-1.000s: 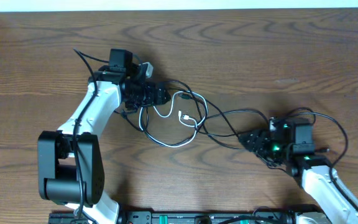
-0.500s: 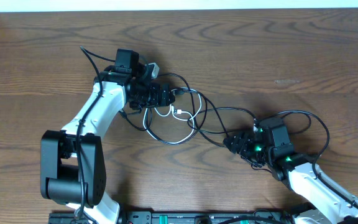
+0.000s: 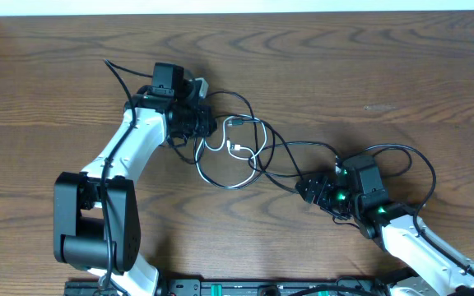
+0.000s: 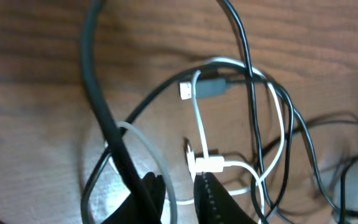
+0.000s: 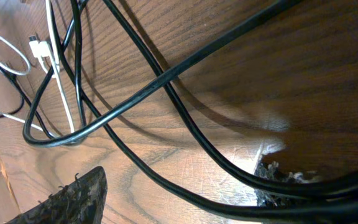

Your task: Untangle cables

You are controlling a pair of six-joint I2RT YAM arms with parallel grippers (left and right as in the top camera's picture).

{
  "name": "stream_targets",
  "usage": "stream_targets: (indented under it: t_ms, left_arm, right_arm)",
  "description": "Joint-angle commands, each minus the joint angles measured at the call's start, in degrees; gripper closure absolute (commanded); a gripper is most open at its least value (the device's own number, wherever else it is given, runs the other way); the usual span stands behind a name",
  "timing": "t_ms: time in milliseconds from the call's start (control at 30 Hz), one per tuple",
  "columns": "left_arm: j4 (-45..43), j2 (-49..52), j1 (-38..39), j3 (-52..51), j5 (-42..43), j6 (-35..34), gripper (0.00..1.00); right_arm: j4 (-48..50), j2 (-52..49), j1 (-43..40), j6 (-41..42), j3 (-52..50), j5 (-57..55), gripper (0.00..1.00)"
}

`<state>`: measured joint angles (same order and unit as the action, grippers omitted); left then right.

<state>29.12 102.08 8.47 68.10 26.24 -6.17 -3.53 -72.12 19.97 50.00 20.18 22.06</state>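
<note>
The cables lie in a tangle between the two arms. Thin black cords (image 3: 303,148) loop from the middle toward the right, and a white cord (image 3: 229,186) curls through them. My left gripper (image 3: 206,123) sits at the tangle's upper left edge. In the left wrist view its jaws (image 4: 182,196) are drawn close together on a pale strand of the white cord (image 4: 197,124), whose white plug (image 4: 207,163) lies just ahead. My right gripper (image 3: 307,191) is at the tangle's right end. Its fingers stand wide apart (image 5: 179,193), with black cords (image 5: 166,78) running across the gap.
The brown wooden table (image 3: 385,66) ends at a white strip along the back. The left arm's thicker black wire (image 3: 118,74) arcs out behind its wrist and crosses the left wrist view (image 4: 98,93). The left arm's base (image 3: 93,222) stands at the front left.
The left jaws have closed from wide apart to nearly together on the white cord. The right arm slid left toward the tangle, and the black loop beside it shifted with it.
</note>
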Motion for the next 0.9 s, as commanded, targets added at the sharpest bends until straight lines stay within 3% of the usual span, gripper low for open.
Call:
stream_targets:
  t_ms: [0,33,233,267,333,433,533,633,767,867]
  left_arm:
    - [-1.5,-1.2,0.1,-0.3,-3.0,-0.1,0.89]
    - [-2.1,-1.2,0.1,-0.3,-3.2,-0.1,0.92]
    - [-2.4,-1.2,0.1,-0.3,-3.2,-0.1,0.92]
    - [-2.4,-1.2,0.1,-0.3,-3.2,-0.1,0.84]
    - [-2.5,-1.2,0.1,-0.3,-3.2,-0.1,0.58]
    - [-2.5,-1.2,0.1,-0.3,-3.2,-0.1,0.37]
    - [-2.5,-1.2,0.1,-0.3,-3.2,-0.1,0.30]
    - [-2.4,-1.2,0.1,-0.3,-3.2,-0.1,0.29]
    - [-2.4,-1.2,0.1,-0.3,-3.2,-0.1,0.29]
    - [-2.4,-1.2,0.1,-0.3,-3.2,-0.1,0.29]
  right_arm:
    - [-0.8,-0.4,0.3,-1.4,-0.3,-2.4,0.26]
    - [-0.9,-0.4,0.3,-1.4,-0.3,-2.4,0.26]
    - [-1.0,-0.4,0.3,-1.4,-0.3,-2.4,0.23]
    - [-0.9,-0.4,0.3,-1.4,-0.3,-2.5,0.23]
    - [-0.8,-0.4,0.3,-1.4,-0.3,-2.8,0.22]
    - [-0.9,-0.4,-0.3,-3.6,0.4,-1.9,0.21]
    - [-11.2,-0.4,-1.9,-5.0,5.6,0.1,0.21]
    - [-30.0,-0.4,-3.5,-10.4,16.1,-2.5,0.21]
    - [-49.2,-0.4,-4.7,-14.8,29.8,-12.5,0.18]
    - [-55.1,-0.4,-4.8,-14.7,35.7,-22.0,0.17]
